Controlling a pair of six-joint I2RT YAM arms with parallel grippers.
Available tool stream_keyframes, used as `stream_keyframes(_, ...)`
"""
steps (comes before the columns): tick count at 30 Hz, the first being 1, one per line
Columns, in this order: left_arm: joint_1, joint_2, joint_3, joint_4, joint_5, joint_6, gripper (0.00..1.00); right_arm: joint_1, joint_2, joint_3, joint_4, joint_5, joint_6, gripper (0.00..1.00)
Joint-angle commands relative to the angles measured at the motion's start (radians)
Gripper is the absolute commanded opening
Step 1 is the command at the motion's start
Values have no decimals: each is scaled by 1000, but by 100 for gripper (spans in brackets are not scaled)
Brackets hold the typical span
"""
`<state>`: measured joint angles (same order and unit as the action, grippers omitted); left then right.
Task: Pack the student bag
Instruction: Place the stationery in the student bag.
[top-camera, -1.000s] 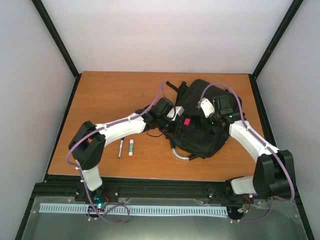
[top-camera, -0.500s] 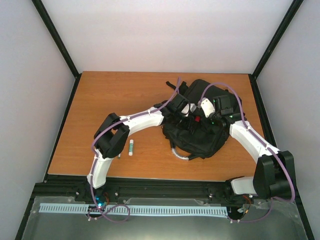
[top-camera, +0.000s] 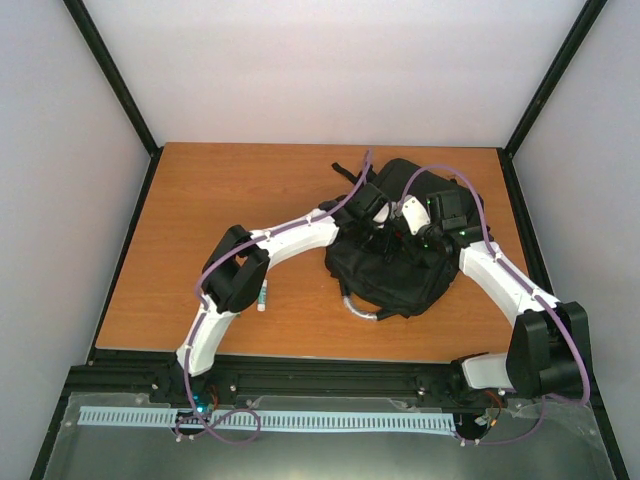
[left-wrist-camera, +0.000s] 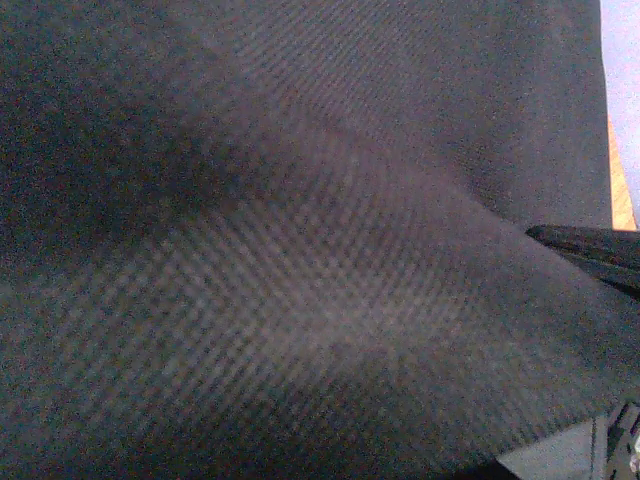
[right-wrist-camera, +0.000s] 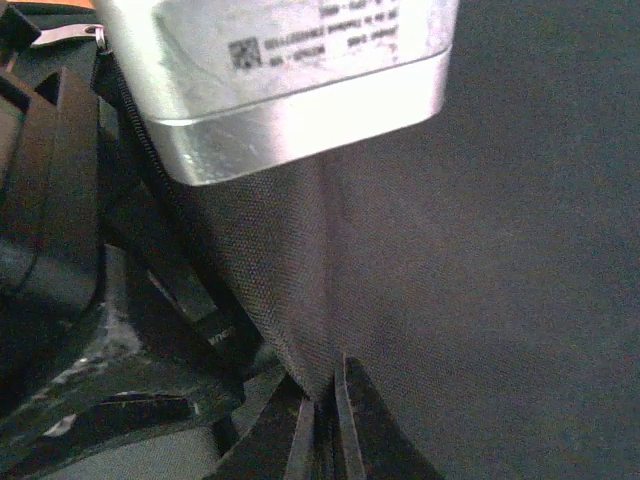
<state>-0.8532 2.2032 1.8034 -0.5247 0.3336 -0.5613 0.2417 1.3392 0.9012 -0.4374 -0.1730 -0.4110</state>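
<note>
our right pincer (right-wrist-camera: 322, 400) is clamped on a raised fold of the student bag (right-wrist-camera: 500, 250), with the black weave nipped between its fingertips and tented upward. our left pincer (top-camera: 382, 226) sits just beside it over the bag's middle. its own camera shows only dark cloth, so though its jaws stand partly open, we cannot tell whether they carry anything.

nearest to us on the table (top-camera: 200, 190), a white glue stick (top-camera: 262, 296) pokes out from under the left elbow, apart from the bag. next comes the bag's grey handle loop (top-camera: 358, 306) at its near edge, then the slumped black body right of centre, then loose straps (top-camera: 345, 172) trailing toward the far side.

we judge the bag soft, floppy and light for its bulk. a pinch lifts only a flap, and cloth could slide out of a thin grip. seams, zip edges or the handle loop look like firmer holds, and the mouth probably needs holding wide while anything goes in.
</note>
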Motion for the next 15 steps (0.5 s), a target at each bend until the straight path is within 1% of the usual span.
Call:
stream_keyframes(1, -3, 16, 58, -36, -48, 28, 29, 3, -23, 14, 2, -47, 1, 3)
stream_keyframes(9, -17, -108, -32, -46, -101, 16, 49, 3, -17, 14, 1, -47, -1, 3)
stream_keyframes(15, -54, -212, -191, 5, -138, -27, 50, 2, -13, 17, -2, -53, 1, 3)
